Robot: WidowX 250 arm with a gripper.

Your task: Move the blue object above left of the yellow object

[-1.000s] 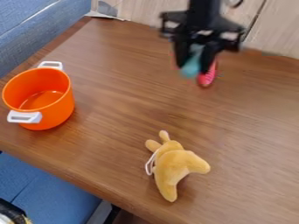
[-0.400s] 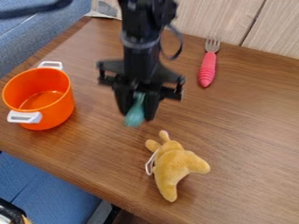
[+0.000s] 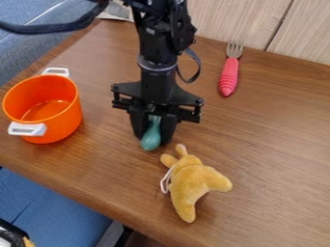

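The black gripper (image 3: 153,137) hangs near the middle of the work surface, shut on a teal-blue object (image 3: 151,136) whose rounded end points down between the fingers. Just below and to the right lies the yellow plush toy (image 3: 193,184), with a white string loop at its left side. The blue object is above and left of the toy, a small gap apart in the view. Whether its lower end touches the table I cannot tell.
An orange pot (image 3: 59,118) with white handles stands at the left on the wooden table (image 3: 270,144). A fork with a pink-red handle (image 3: 228,76) lies at the upper right, near the wall.
The gripper has come left and down from the upper right with the blue object, the last bit mostly downward. The fork has come into full view. The yellow toy has not moved.
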